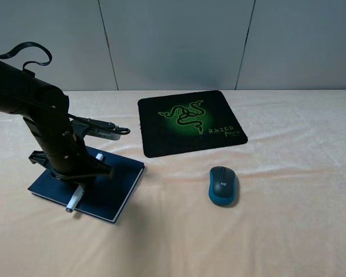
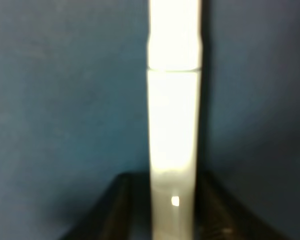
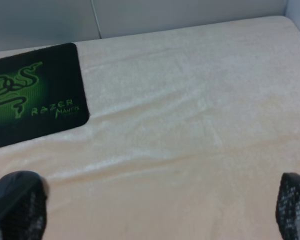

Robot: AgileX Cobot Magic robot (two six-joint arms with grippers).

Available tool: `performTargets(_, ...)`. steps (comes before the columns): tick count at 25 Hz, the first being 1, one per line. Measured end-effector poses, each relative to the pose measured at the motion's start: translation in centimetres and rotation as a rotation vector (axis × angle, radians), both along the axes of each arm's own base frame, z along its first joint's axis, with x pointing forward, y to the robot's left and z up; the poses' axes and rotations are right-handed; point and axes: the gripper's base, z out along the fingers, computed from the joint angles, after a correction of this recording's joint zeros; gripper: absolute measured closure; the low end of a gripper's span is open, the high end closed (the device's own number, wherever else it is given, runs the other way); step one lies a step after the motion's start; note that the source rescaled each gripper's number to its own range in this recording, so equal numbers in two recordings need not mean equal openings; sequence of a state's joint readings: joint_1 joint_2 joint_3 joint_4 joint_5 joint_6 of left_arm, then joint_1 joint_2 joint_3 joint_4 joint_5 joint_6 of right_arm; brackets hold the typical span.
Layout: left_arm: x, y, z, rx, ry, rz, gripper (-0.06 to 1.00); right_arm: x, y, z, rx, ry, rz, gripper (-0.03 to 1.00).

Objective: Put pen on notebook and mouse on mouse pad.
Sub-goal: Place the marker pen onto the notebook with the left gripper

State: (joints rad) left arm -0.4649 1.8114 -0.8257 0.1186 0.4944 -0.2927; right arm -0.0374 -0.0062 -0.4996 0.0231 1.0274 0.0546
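The white pen (image 1: 74,202) lies slantwise across the navy notebook (image 1: 116,189) at the front left. My left gripper (image 1: 76,175) is down over the pen's middle and hides it, so only the two ends show. In the left wrist view the pen (image 2: 172,115) runs over the blue notebook cover (image 2: 65,100), and the dark fingers (image 2: 121,212) press against both sides of it: my left gripper (image 2: 172,205) is shut on the pen. The blue-sided mouse (image 1: 222,184) sits on the cloth in front of the black mouse pad (image 1: 190,122). My right gripper (image 3: 155,210) is open, with nothing between its fingers.
A cream cloth (image 1: 288,225) covers the whole table. A corner of the mouse pad (image 3: 35,95) shows in the right wrist view. A grey panelled wall (image 1: 179,40) stands behind the table. The right arm is out of the high view.
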Motion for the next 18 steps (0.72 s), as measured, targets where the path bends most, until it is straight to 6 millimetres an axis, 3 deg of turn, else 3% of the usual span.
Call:
performTargets(2, 0.02, 0.04, 0.00, 0.002, -0.001, -0.002, 0.54, 0.00, 0.00, 0.00, 0.000, 0.000, 0.000, -0.03)
performTargets(5, 0.00, 0.06, 0.00, 0.002, 0.002, 0.001, 0.15, 0.00, 0.00, 0.00, 0.000, 0.000, 0.000, -0.03)
performTargets(7, 0.02, -0.01, 0.05, -0.005, 0.003, 0.009, 0.04, 0.00, 0.00, 0.00, 0.000, 0.000, 0.000, -0.03)
performTargets(11, -0.07, -0.06, 0.04, -0.012, 0.011, 0.021, -0.03, 0.00, 0.00, 0.00, 0.000, 0.000, 0.000, -0.03)
performTargets(18, -0.29, -0.01, 0.03, -0.003, 0.043, 0.032, -0.05, 0.00, 0.00, 0.00, 0.000, 0.000, 0.000, -0.03)
